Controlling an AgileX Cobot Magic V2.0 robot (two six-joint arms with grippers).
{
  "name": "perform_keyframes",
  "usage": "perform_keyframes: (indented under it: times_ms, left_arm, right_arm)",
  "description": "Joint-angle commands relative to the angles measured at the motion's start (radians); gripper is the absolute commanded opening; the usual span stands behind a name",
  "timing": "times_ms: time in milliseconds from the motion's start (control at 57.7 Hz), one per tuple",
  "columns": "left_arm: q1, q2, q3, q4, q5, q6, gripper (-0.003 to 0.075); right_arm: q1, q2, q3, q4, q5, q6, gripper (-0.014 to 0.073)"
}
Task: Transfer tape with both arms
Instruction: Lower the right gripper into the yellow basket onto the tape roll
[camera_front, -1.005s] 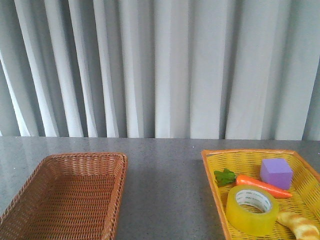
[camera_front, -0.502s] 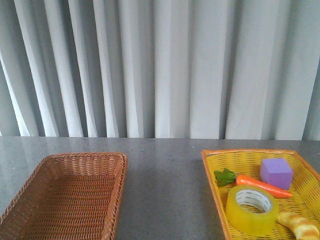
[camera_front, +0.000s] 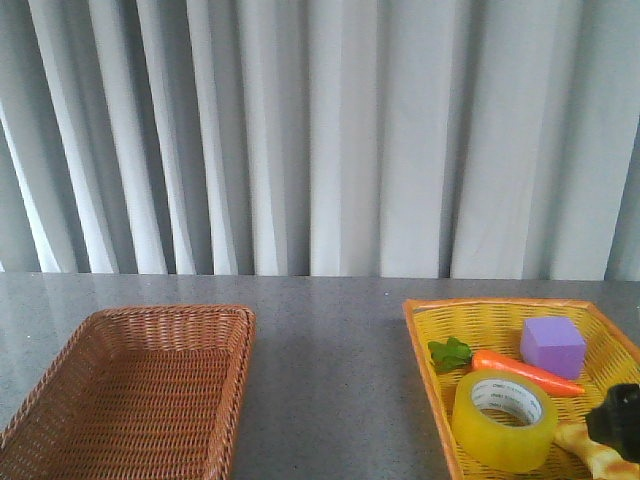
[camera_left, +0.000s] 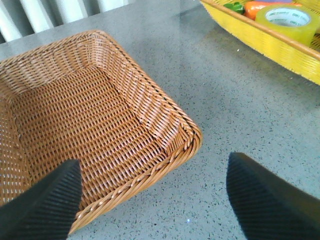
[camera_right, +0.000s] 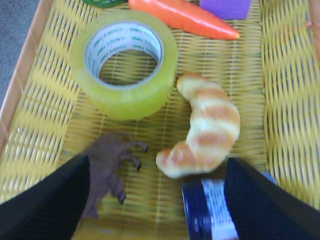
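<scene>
The wide roll of translucent yellow packing tape (camera_front: 504, 420) lies flat in the yellow woven basket (camera_front: 430, 345) on the grey speckled surface (camera_front: 330, 380), beside an orange toy carrot (camera_front: 525, 372) and a striped croissant (camera_right: 205, 125). The right gripper (camera_right: 155, 200) hovers over that basket, fingers spread apart and empty. The left gripper (camera_left: 150, 195), also spread wide, hangs above the corner of the brown wicker basket (camera_left: 90, 130).

Pale grey-white curtains (camera_front: 320, 135) hang in long vertical folds across the whole back of the scene, lit softly and evenly, with darker shadow in the pleats. Below them a grey speckled stone-look table (camera_front: 325, 350) runs from side to side, its far edge meeting the curtain hem, its surface faintly glossy with dim reflections.
</scene>
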Motion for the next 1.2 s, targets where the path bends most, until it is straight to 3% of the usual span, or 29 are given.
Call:
perform_keyframes:
  times_ms: [0, 312, 537, 797, 953, 1178]
  left_arm:
    - [-0.009, -0.001, -0.033, -0.025, -0.076, 0.005, 0.0581]
    - [-0.009, -0.001, -0.033, -0.022, -0.075, 0.005, 0.0581]
    - [-0.009, -0.001, -0.033, -0.022, -0.075, 0.005, 0.0581]
    - [-0.009, -0.001, -0.033, -0.022, -0.075, 0.005, 0.0581]
    - [-0.009, -0.001, -0.033, -0.022, -0.075, 0.005, 0.0581]
    - [-0.009, -0.001, -0.033, -0.022, -0.075, 0.005, 0.0581]
  right_arm:
    - [-0.003, 0.077, -0.117, 0.012, 0.001, -0.011, 0.0536]
    - [0.020, 0.392, -0.427, -0.006, 0.177, -0.012, 0.0536]
    - [0.099, 0.567, -0.609, -0.156, 0.253, 0.085, 0.0496]
    - [0.099, 0.738, -0.783, -0.231, 0.371, 0.127, 0.0430]
    - [0.099, 0.792, -0.845, -0.234, 0.411, 0.136, 0.0344]
    - [0.099, 0.811, -0.869, -0.222, 0.436, 0.134, 0.0154]
